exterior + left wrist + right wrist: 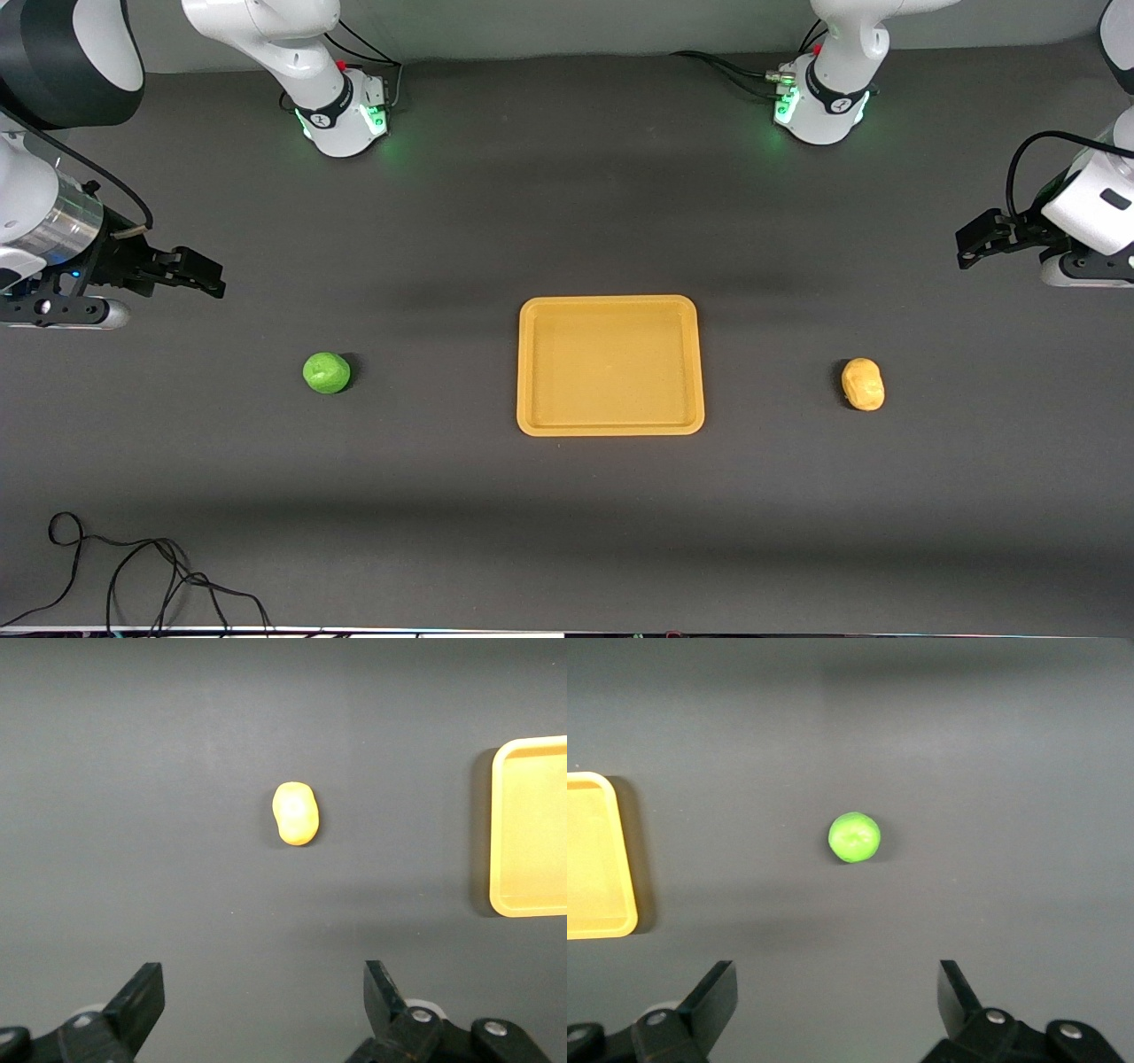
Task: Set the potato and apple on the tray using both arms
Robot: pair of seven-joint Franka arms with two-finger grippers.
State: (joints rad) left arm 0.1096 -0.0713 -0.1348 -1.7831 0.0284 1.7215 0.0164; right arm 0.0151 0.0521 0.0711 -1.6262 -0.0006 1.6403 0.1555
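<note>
1. Dark grey tabletop [567, 204] fills the scene; the tray [610, 424] lies empty at its middle.
2. The potato [863, 384] sits well apart from the tray toward the left arm's end, the apple [326, 372] well apart toward the right arm's end. Both are untouched.
3. The left gripper [973, 245] hangs high over its end of the table with jaws wide apart and empty; its wrist view shows the potato [296, 813] and the tray's edge [501, 824].
4. The right gripper [199, 273] hangs likewise, jaws spread, holding nothing, with the apple [854, 836] below.
5. Risk, as I judge it: the round apple may roll if a finger nudges it on the way down; the lumpy potato may slip from an off-centre pinch.
6. Both arms are cut off by the front view's edges, and a loose black cable [133, 567] lies near the camera.
</note>
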